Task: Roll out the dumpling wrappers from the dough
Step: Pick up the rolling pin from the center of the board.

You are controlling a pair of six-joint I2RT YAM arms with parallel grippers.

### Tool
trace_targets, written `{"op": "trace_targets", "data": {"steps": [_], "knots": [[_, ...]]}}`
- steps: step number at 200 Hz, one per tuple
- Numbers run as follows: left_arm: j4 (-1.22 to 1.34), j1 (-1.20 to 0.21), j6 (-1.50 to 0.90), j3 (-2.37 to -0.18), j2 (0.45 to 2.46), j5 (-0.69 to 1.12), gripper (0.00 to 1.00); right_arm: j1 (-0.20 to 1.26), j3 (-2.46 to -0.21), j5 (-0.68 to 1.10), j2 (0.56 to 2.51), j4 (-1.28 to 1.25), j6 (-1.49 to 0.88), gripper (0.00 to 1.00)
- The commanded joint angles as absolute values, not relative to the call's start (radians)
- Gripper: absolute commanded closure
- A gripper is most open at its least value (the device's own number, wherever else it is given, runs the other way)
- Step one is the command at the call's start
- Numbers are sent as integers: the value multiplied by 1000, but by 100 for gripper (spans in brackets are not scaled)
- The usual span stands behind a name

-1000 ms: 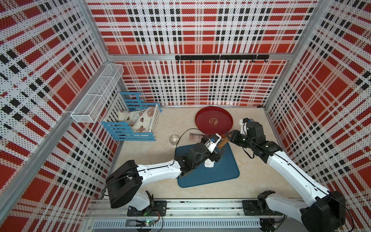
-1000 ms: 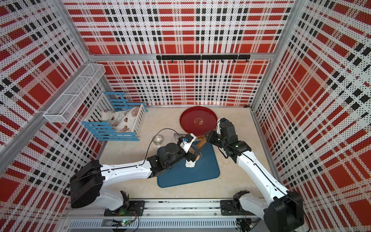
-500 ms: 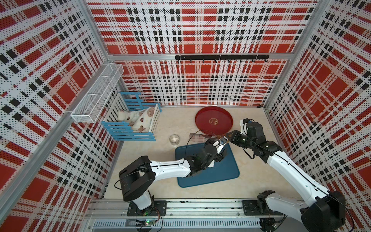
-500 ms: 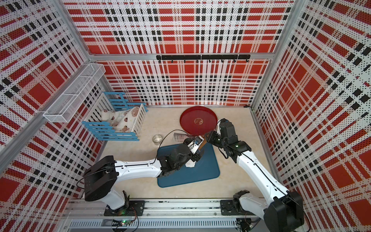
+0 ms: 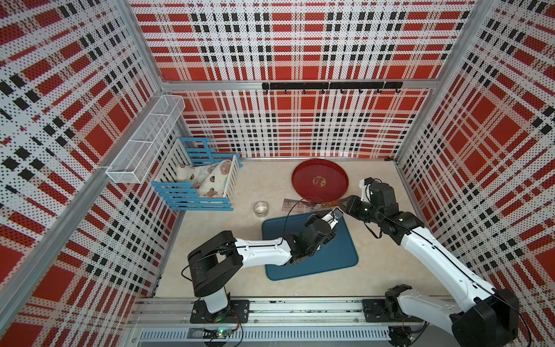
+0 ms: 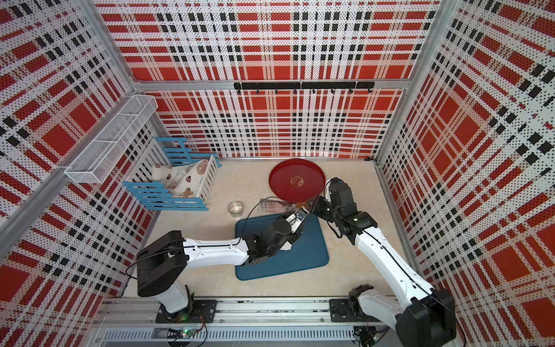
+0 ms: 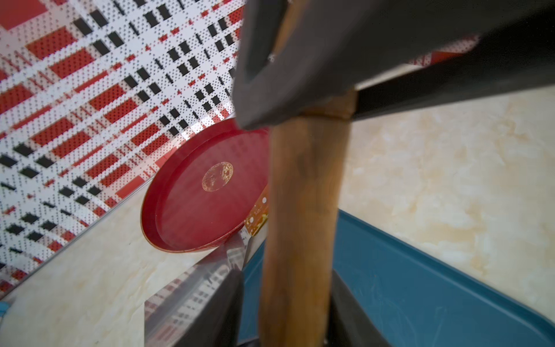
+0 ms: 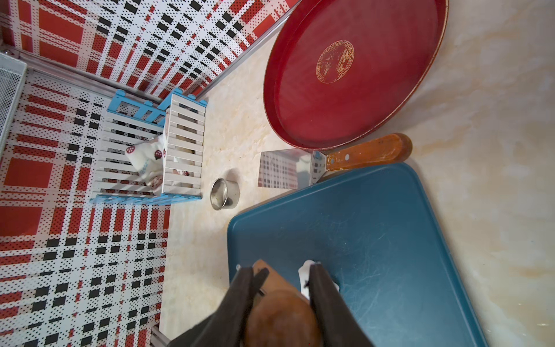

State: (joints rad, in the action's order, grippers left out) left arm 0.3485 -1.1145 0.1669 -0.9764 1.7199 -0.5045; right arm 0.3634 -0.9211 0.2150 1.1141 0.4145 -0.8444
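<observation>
For rolling the dough (image 8: 304, 269), the wooden roller (image 7: 300, 210) is clamped by the right gripper (image 8: 282, 269). The left gripper (image 7: 286, 272) flanks it narrowly, but its grip cannot be told.

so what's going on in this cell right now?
Both arms are on one rolling pin over the blue mat. The right fingers are clamped on one end. The left fingers sit either side of the shaft, but a firm grip can't be confirmed. The dough lies on the mat, mostly hidden under the left arm. No round wrappers are visible. The red tray, scraper and steel cup sit untouched nearby.
</observation>
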Motion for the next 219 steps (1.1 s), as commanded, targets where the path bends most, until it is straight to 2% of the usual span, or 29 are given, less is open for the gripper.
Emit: {"op": "trace_targets", "data": {"steps": [1,11,15,21,35,44,57,81,115,139,168,219], "knots": [[338,-1119,166,-1006,1735,-504,71,357,-955,222,1081,383,-852,100],[336,-1118,164,-1005,1731,-494,78,356,-956,221,1078,383,-850,100],[336,-1117,164,-1003,1729,-491,81,356,-955,221,1078,383,-848,97],[336,-1117,163,-1002,1728,-485,85,356,-956,221,1077,382,-845,89],[336,-1108,153,-996,1716,-452,93,357,-954,225,1076,378,-837,63],[338,-1097,142,-989,1704,-419,98,356,-954,224,1075,380,-831,54],[346,-1074,122,-973,1677,-357,100,355,-952,220,1070,378,-812,45],[361,-1024,92,-934,1620,-233,100,349,-935,208,1041,362,-747,37],[376,-945,104,-860,1522,-33,100,342,-893,199,947,313,-571,33],[380,-897,146,-802,1445,96,100,342,-850,305,858,258,-440,33],[384,-882,229,-748,1372,149,100,341,-848,449,825,262,-386,35],[376,-878,318,-711,1314,190,100,351,-930,601,921,353,-410,34]]}}
